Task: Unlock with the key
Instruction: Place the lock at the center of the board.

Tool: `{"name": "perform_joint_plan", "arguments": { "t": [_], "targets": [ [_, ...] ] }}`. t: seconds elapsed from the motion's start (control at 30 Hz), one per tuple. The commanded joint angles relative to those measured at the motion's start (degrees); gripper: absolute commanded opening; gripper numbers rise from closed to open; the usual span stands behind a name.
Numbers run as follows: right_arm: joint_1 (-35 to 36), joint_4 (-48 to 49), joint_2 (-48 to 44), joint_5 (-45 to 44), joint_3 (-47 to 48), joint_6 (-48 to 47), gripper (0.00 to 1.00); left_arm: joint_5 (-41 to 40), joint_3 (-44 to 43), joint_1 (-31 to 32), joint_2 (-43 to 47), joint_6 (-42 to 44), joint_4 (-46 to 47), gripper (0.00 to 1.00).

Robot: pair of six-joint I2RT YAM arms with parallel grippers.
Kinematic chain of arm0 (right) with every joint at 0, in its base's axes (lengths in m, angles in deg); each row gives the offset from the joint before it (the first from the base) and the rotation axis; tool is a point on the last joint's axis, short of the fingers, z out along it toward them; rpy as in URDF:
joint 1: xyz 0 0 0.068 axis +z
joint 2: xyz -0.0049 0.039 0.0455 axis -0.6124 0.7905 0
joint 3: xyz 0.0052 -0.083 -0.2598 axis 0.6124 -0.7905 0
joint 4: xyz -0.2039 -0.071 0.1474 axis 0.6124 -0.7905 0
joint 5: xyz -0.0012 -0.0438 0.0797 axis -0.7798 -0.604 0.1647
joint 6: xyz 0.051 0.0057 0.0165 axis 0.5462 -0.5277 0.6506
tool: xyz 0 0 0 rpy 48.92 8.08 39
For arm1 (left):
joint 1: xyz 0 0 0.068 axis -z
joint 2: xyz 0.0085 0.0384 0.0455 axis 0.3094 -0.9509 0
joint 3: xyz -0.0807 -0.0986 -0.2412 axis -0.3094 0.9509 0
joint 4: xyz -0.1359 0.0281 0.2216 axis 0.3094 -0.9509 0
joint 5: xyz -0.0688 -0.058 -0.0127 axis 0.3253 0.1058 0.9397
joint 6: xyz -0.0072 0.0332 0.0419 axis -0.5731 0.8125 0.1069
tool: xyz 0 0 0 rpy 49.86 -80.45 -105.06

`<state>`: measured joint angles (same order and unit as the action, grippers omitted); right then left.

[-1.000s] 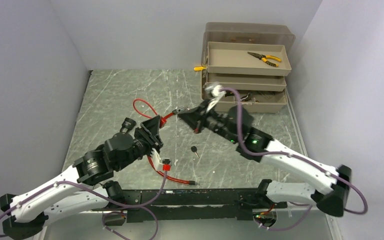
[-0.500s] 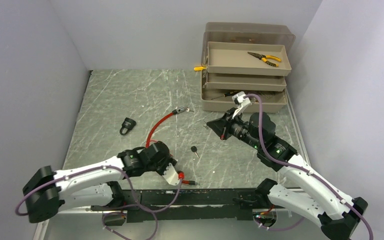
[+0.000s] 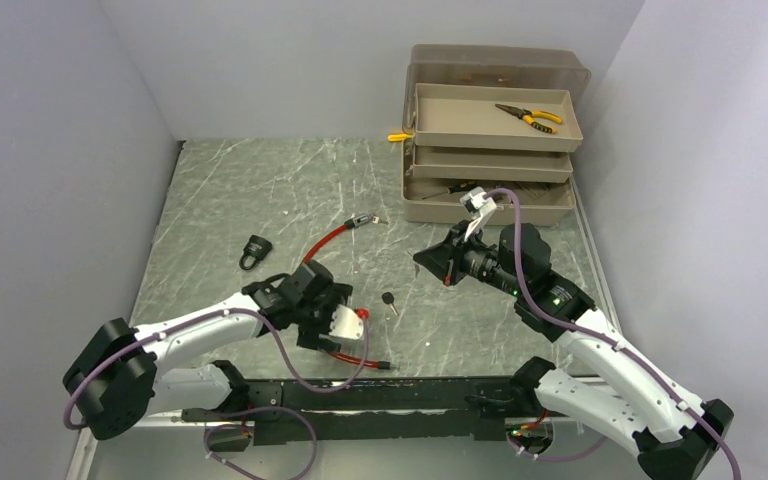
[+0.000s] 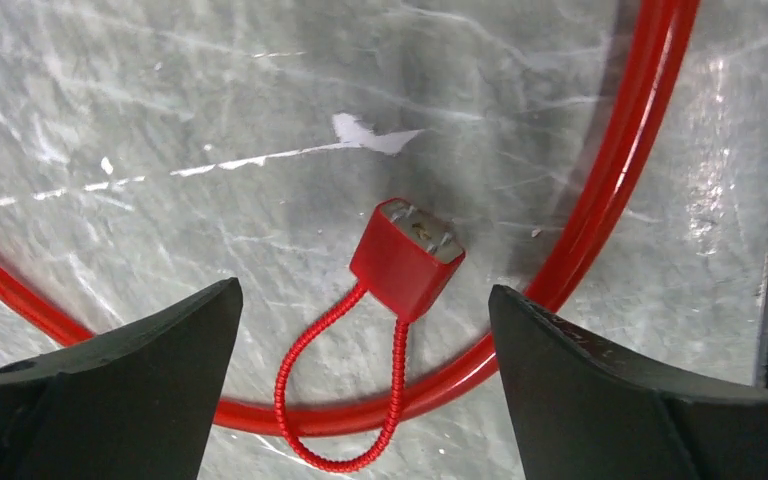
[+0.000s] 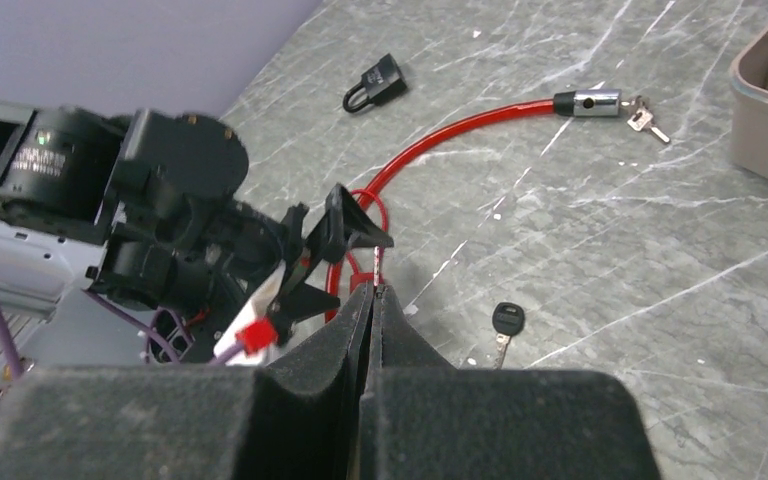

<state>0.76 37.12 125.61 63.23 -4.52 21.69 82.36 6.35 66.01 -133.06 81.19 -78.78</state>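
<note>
Marble tabletop [image 3: 260, 190]: black padlock [image 3: 254, 250] far left; left gripper [image 3: 328, 322] w/ fingers spread wide over red cable [image 3: 322, 243]; key [image 3: 388, 299] lies loose mid-table; right gripper [image 3: 430, 258] pinched together, small key btwn fingers.

Bright even o/head light, soft shadows; glare on table [image 4: 712, 205]; right pincer [image 5: 372, 292] blurry.

Key [image 3: 388, 299] right of cable [image 3: 322, 241]

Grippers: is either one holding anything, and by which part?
A small key is held by the right fingertips. The left gripper is open above the red tag, and the right gripper is shut on the key.
</note>
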Motion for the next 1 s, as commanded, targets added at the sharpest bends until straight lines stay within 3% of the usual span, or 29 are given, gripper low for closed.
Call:
{"name": "perform_joint_plan", "arguments": {
  "t": [0.0, 0.17, 0.33, 0.47, 0.57, 0.7, 0.77, 0.97],
  "targets": [
    [-0.53, 1.85, 0.19, 3.69, 0.96, -0.29, 0.00, 10.86, -7.59, -5.73, 1.16, -5.56, -4.62, 0.99],
    [-0.82, 2.78, 1.81, 10.90, 1.27, -1.75, 0.00, 26.64, -19.88, -14.95, 3.23, -10.76, -14.12, 0.99],
    [-0.80, 5.54, 5.51, 18.16, 2.44, -2.59, 0.00, 38.35, -32.84, -16.06, 0.06, -17.08, -19.71, 0.99],
    [-0.74, 6.99, 8.05, 22.74, 4.28, -3.01, 0.00, 44.33, -35.93, -16.26, -1.15, -24.08, -15.77, 0.99],
    [-0.65, 7.63, 8.98, 24.41, 5.07, -3.18, 0.00, 45.31, -37.92, -16.29, -2.12, -23.58, -16.80, 0.90],
    [-0.65, 9.32, 9.67, 24.92, 5.71, -2.90, 0.00, 45.96, -37.83, -16.28, -2.93, -25.06, -16.11, 0.62],
    [-0.43, 9.80, 10.23, 25.27, 6.22, -3.03, 0.00, 47.42, -38.05, -16.31, -3.23, -26.60, -15.33, 0.55],
    [0.76, 9.64, 12.38, 26.10, 8.39, -4.25, 0.00, 53.25, -40.85, -16.26, -4.46, -26.00, -17.79, 0.60]
  ]
}}
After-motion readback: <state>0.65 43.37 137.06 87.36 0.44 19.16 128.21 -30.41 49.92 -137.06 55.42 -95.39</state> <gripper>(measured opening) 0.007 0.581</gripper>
